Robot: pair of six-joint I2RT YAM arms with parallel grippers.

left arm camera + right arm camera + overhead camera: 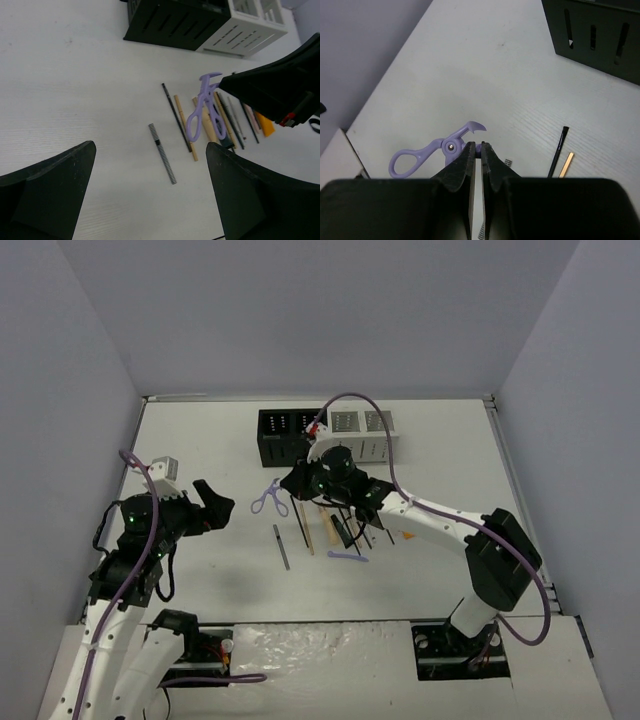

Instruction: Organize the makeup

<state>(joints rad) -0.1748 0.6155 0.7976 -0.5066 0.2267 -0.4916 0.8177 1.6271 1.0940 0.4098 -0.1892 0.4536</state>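
From above, the right gripper (291,485) reaches across to the left of the pile and pinches the lilac-handled scissors (268,498) near their pivot, finger loops hanging toward the left arm. The rest of the makeup lies in front of it: a striped stick (282,546), tan pencils (306,526), a lilac tool (347,557) and an orange tube (408,536). The black organizer (285,435) and the white organizer (365,433) stand side by side at the far end. The left gripper (217,503) hovers well apart from the pile, spread and holding nothing.

The left wrist view shows the scissors dangling over the row of pencils, apparently off the table, handles down and blade end up in the right arm's tips.

The right wrist view shows the two fingers pressed almost together on the lilac jaw just past the pivot, a thin hold on a slim part. The loops stick out to one side, so the weight probably sits off the grip line and the scissors could swing or slip.

The step in hand seems to be handing the scissors to the left gripper. It calls for a slow, level move with the grip kept firm. The left gripper should take the hanging loops first, and release should come only once it holds them firmly.
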